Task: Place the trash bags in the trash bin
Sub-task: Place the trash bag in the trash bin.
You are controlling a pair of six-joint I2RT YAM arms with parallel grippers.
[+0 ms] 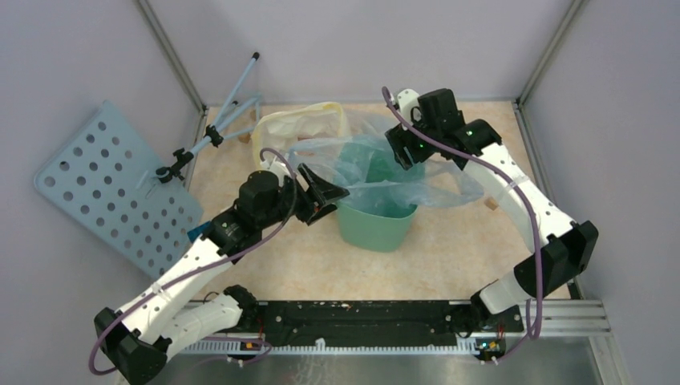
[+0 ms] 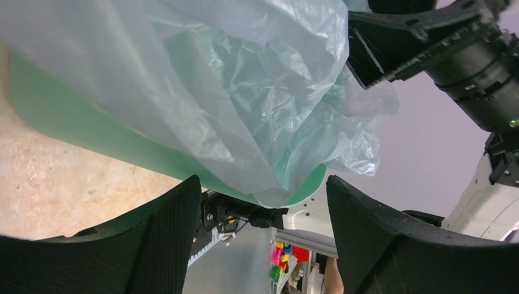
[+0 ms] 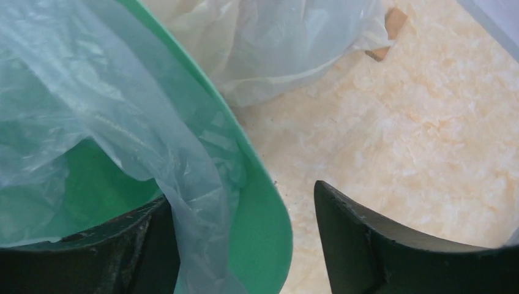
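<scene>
**Item: trash bags (image 1: 449, 188), one pale-blue see-through film.** Location: centre of the frame, draped over the mouth of the trash bin (image 1: 373, 228). Part of it sags inside and a crumpled tail hangs over the rim to the right, clear of the table (image 1: 449, 265).

**Orientation.** The long axis runs left to right across the frame, and the loose tail points to the lower right. I cannot tell where its mouth lies. The bin stands upright with its opening upward.

**Left gripper (image 1: 325, 196).** At the bin's left rim, fingers spread and grasping nothing. In its wrist view the film and the rim edge sit in the gap between them, unclamped.

**Right gripper (image 1: 405, 154).** Over the far right part of the rim, fingers likewise apart. In its wrist view the rim and a fold of film lie between them, with no pinch visible.

**Step in hand, as I judge it.** Tucking in the overhanging film; the task looks partly done.
- Close on film alone, not on film together with the rim, or the light bin may lift or tip.
- Raise the tail clear of the edge, then press it down toward the middle of the bin.
- One arm could steady the rim meanwhile.

**Nearby.** A whitish bag (image 1: 301, 124) lies just behind the bin, at upper centre, and is best left untouched. A perforated board (image 1: 104, 184) stands at far left.
</scene>
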